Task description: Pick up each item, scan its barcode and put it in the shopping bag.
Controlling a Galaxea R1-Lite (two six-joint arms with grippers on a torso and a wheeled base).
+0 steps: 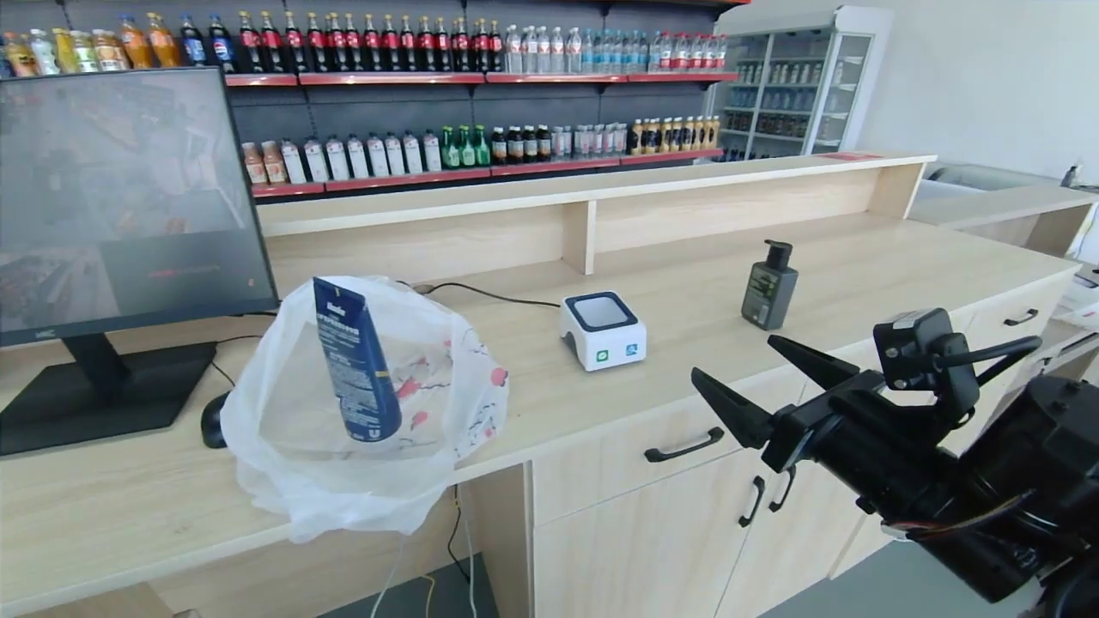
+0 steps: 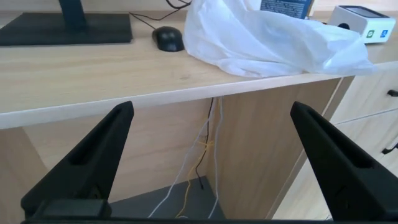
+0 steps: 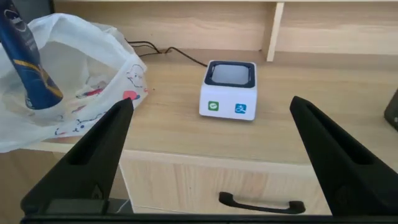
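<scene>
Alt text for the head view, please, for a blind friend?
A blue tube stands in a white shopping bag on a wooden counter, near a white scanner and dark pump bottle; the right end effector hangs open.

You won't find a readable word or number here. The scanner has two small square signs on its front, a green icon and a blue icon. The blue tube has white print, too small to read. The same goes for the pump bottle label. The monitor shows a faint red mark, illegible. The shelf bottles have blurred labels.
</scene>
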